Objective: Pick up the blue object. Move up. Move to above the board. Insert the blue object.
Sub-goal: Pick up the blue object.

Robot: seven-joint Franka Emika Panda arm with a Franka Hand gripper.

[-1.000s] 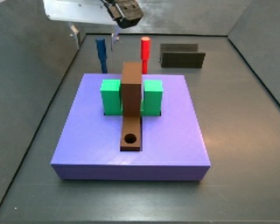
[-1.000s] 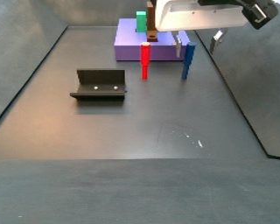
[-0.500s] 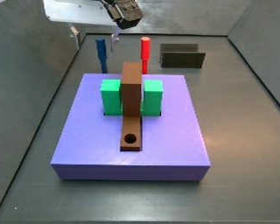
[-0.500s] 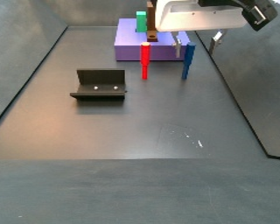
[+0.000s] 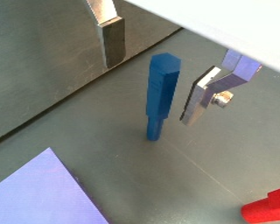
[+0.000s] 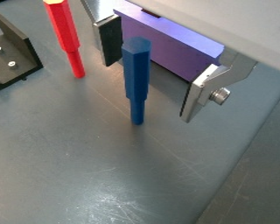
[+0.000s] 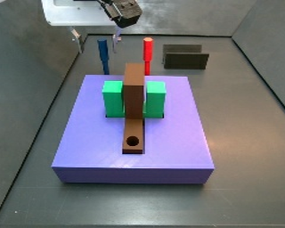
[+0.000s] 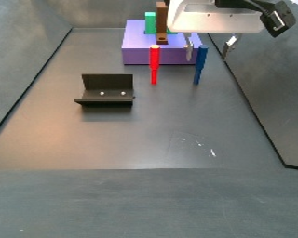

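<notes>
While I watched from the remote console, the gripper hung over the blue peg, its two silver fingers spread wide with one on each side of the peg and neither touching it. The peg stood upright on the dark floor, its top rising between the fingers in both wrist views. From a side view, the gripper was at the far end of the workspace, behind the lavender slab. The blue peg stood just beyond that slab's back edge, with the red peg upright near it and well apart from the fingers. On the slab stood a tall brown block with a low foot, passing through a green block, its round hole at the near end. A dark bracket, the fixture, sat on the floor away from the slab; in a side view it appeared as a dark box beyond the red peg.
</notes>
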